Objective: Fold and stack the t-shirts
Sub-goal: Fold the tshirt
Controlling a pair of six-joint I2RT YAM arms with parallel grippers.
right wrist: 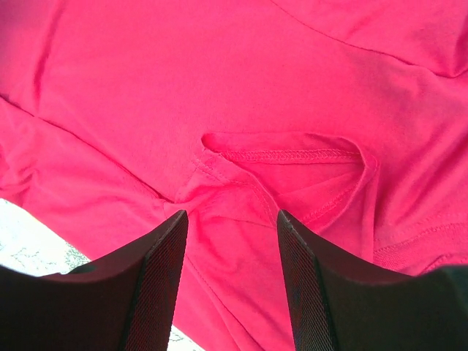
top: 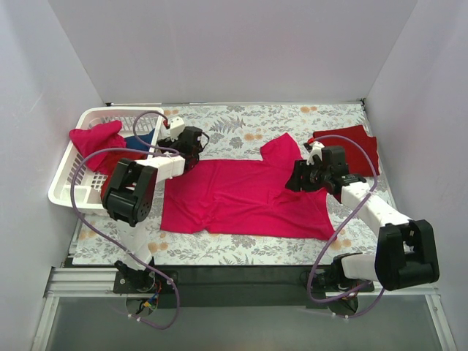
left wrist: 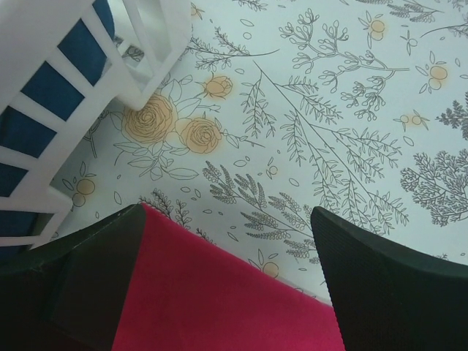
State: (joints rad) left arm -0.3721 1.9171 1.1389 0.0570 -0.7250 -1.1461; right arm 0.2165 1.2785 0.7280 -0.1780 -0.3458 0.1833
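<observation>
One likely slip here: pinching two layers instead of one at the puckered, stitched hem (right wrist: 281, 155) under the right fingers (right wrist: 150, 285), held moderately apart and gripping nothing. Another: missing cloth altogether on the left, with the left fingers (left wrist: 80, 292) spread wide and empty over the very edge of the bright pink-red t-shirt (top: 241, 201), half above fabric, half above the flower-printed bench (top: 241, 121). Possible too: an uneven lift dragging the cloth askew, or a snag on the white basket (top: 66, 194) just beside the left arm. Spread across the middle of the bench, mostly flat, rumpled near the right-hand sleeve and along the near edge. Soft, thin and limp by the look of it; likely to sag and slide on lifting. Folded already, apparently: a dark maroon-red t-shirt (top: 351, 146) at the far right. In the basket: a crumpled pink-red t-shirt (top: 95, 137) and a blue t-shirt (top: 142, 139).
</observation>
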